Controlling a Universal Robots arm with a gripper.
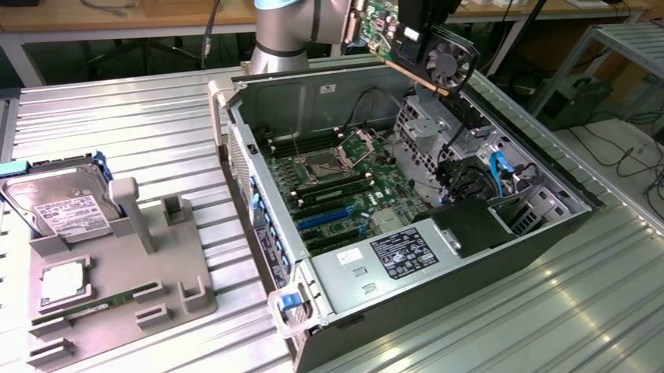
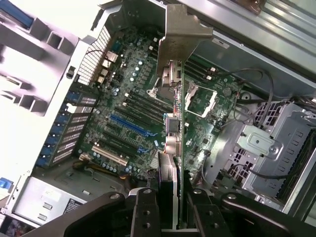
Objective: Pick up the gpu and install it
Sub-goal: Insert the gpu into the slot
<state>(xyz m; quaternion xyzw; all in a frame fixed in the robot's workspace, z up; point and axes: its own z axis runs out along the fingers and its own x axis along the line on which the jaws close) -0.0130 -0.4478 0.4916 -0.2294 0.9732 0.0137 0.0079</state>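
My gripper (image 1: 415, 35) is shut on the gpu (image 1: 453, 64), a black card with one round fan, and holds it in the air above the far rim of the open computer case (image 1: 272, 78). In the wrist view the gpu (image 2: 176, 148) runs edge-on away from my gripper (image 2: 173, 200), its silver bracket (image 2: 185, 34) at the far end. The black fingers (image 2: 145, 212) clamp the card from both sides. Below it lies the green motherboard (image 2: 128, 98) with its blue expansion slots (image 2: 129, 126), also seen as blue slots (image 1: 326, 217) in the exterior view.
A grey fixture (image 1: 114, 287) on the exterior view's left carries a hard drive (image 1: 62, 210), a square chip (image 1: 62, 284) and a green memory stick (image 1: 99, 305). Inside the case sit a power supply (image 1: 405, 252), a drive cage (image 1: 431, 124) and loose cables (image 1: 498, 175).
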